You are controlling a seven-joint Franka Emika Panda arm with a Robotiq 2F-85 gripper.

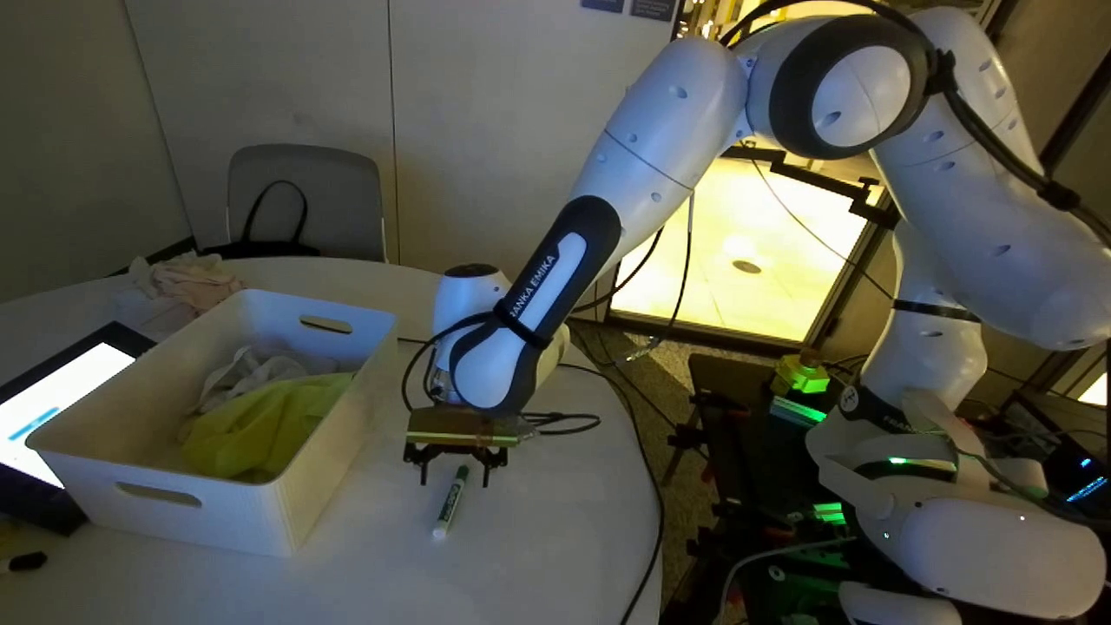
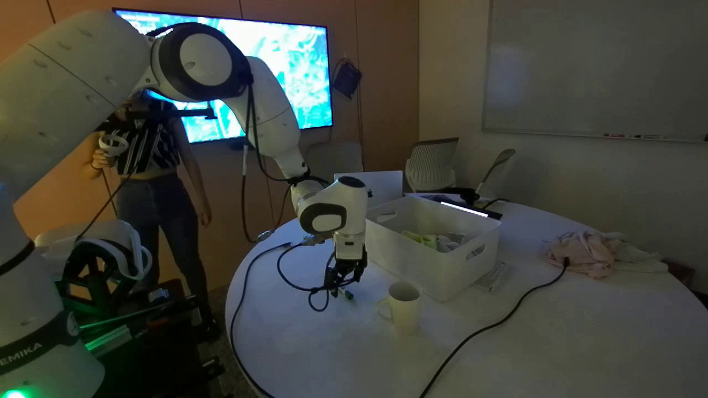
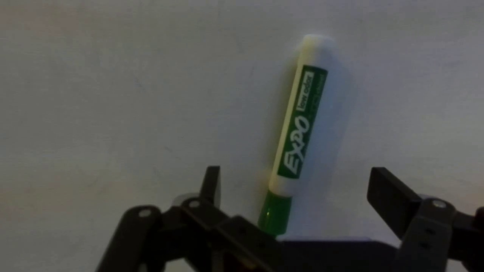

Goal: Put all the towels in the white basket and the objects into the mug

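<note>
Lengthwise on the desk [image 1: 382,573] lies the marker [image 3: 298,136], its green cap end by the tool [image 1: 455,481] and its white end pointing away; in the wrist view the long axis slants slightly, white end to the right. In an exterior view the mug [image 2: 406,309] stands upright near the white basket [image 1: 217,521], its handle turned to the tool's side. Inside the basket lie a yellow towel [image 1: 265,425] and a pale towel [image 1: 247,373], both crumpled. The marker's green label reads "EXPO" and "low odor"; the smaller print is too blurred to read. On the arm [image 1: 655,165], "EMIKA" shows. The tool's jaws stand wide apart, one on either side of the cap end, and grip nothing.
</note>
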